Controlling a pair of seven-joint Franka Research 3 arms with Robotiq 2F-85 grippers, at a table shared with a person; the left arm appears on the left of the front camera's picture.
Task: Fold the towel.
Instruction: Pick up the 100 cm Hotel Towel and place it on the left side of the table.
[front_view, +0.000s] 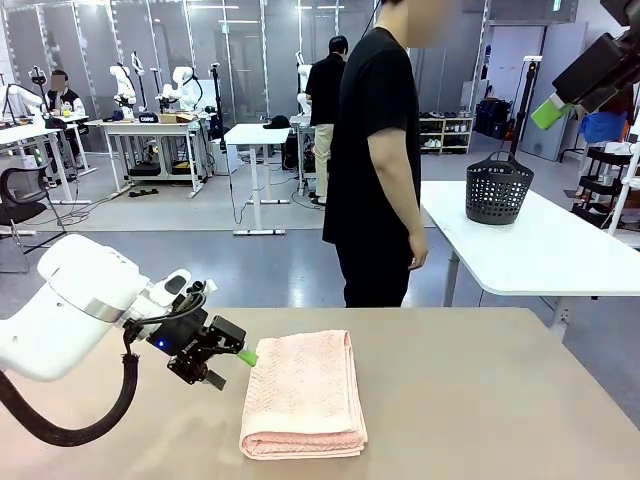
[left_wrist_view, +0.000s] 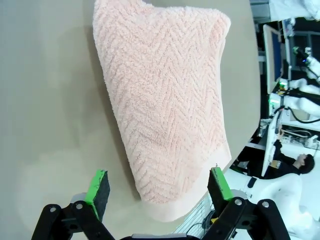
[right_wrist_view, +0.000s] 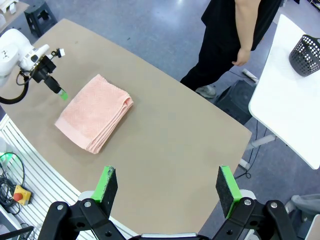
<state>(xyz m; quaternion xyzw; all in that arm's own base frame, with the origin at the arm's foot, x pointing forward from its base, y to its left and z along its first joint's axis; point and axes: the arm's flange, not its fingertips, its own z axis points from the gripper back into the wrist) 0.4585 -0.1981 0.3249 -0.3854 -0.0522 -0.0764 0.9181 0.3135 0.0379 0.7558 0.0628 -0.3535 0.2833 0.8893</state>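
One folded herringbone terry towel (front_view: 303, 394), rectangular.

front cam sits low at the robot's edge of the worktop (front_view: 480, 380), facing 12 o'clock across it toward the person (front_view: 378, 160) at the far side. left wrist cam is really close, looking down past its own fingers (left_wrist_view: 98, 192) at the towel (left_wrist_view: 165, 100), rolled sideways so the room stands on end at 3 o'clock. right wrist cam hangs high up and well back, looking down on nearly the whole worktop (right_wrist_view: 170, 145). all three share the towel; front and right wrist cams also share the left gripper (right_wrist_view: 59, 92) and the person.
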